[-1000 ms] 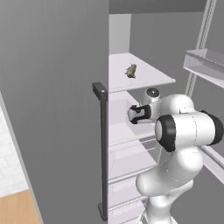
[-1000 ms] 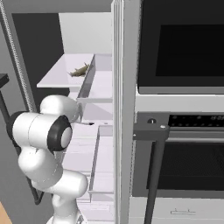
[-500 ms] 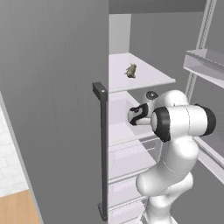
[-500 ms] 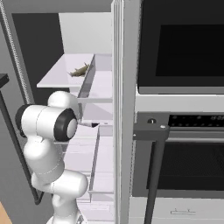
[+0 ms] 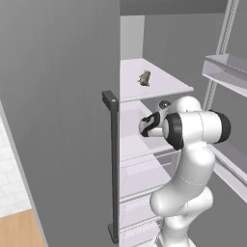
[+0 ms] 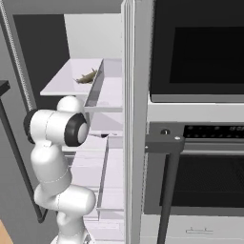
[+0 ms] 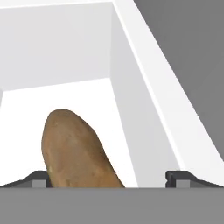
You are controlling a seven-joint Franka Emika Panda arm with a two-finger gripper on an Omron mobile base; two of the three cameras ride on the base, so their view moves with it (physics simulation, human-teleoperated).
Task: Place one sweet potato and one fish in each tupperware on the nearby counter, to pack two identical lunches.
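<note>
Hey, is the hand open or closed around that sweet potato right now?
Open. In the hand view the two fingertips stand wide apart, with the sweet potato between them nearer the left one; whether that fingertip touches it I cannot tell.

An open fridge is seen, with white shelves and drawers inside and a grey back wall. Its grey door is swung open on the left and carries a dark upright handle. Door racks are seen at the right of the left base view. Pale tiles and a strip of wooden floor lie at the lower left. Beside the fridge, a built-in oven with a dark window and bar handle is set under a black-fronted unit.
</note>
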